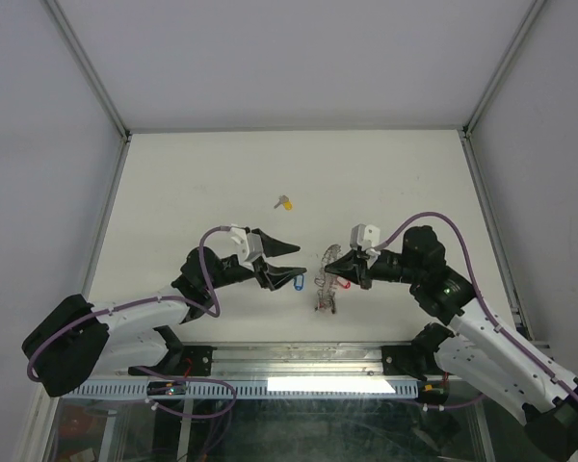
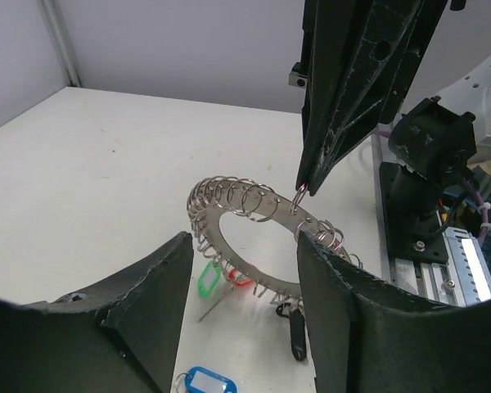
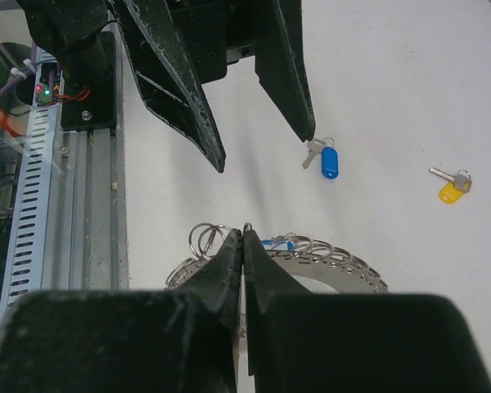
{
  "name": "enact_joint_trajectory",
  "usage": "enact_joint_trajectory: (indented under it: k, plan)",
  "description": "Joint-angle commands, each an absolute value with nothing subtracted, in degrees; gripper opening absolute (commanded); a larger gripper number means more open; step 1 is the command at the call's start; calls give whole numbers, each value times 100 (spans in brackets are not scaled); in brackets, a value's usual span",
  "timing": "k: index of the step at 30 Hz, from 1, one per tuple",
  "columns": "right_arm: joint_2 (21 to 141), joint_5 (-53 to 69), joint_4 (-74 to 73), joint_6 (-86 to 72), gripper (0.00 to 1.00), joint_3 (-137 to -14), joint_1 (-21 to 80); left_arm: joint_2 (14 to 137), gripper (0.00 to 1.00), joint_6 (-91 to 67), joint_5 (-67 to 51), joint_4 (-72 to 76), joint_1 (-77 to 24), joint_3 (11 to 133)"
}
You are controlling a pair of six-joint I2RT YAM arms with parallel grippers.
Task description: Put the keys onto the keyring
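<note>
Your left arm stretches low from its base toward the middle, and your left gripper (image 1: 294, 260) gapes wide, fingers pointing right. Your right arm bends in opposite it, with your right gripper (image 1: 349, 274) pinched tight on the keyring (image 1: 328, 262).

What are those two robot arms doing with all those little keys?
The right gripper is pinched shut on the big silver metal keyring. The left gripper is open near the small silver key with the blue tag, not gripping it. The silver key with the yellow tag lies farther off on the white table.
</note>
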State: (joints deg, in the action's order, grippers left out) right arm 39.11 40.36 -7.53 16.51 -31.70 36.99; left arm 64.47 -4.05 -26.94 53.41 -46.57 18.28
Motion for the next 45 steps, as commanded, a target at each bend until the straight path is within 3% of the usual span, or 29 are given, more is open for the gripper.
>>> enact_joint_trajectory:
  k: [1, 7, 12, 17, 21, 27, 33, 41, 45]
  plan:
    - [3967, 4461, -358, 1822, 0, -3551, 3696, 6351, 52, -82, -2820, 5724, -4725, 2036]
    - [4124, 4564, -255, 1868, 0, -3467, 3691, 6599, 51, 12, -2864, 5765, -4722, 2104]
    - [4157, 4658, 169, 1647, 0, -3313, 3691, 6767, 35, 175, -3226, 5710, -4784, 2219]
    - [4206, 4710, 595, 1407, 0, -3178, 3691, 6859, 34, 182, -3390, 5931, -4916, 2128]
    - [4241, 4669, 833, 1245, 0, -3068, 3691, 6738, 26, 160, -3342, 5983, -4956, 2059]
    - [4138, 4337, 1275, 895, 0, -2809, 3692, 6341, 27, 275, -2870, 5838, -4958, 1855]
    - [4019, 3737, 2441, 17, 0, -2211, 3693, 6080, 28, 239, -2753, 5700, -4957, 1737]
    - [3755, 3058, 4209, -1029, 0, -1322, 3691, 6331, 14, -127, -2500, 6089, -4962, 1636]
    - [3771, 2957, 4824, -1218, 0, -1019, 3692, 6710, 14, -228, -2596, 6321, -4964, 1731]
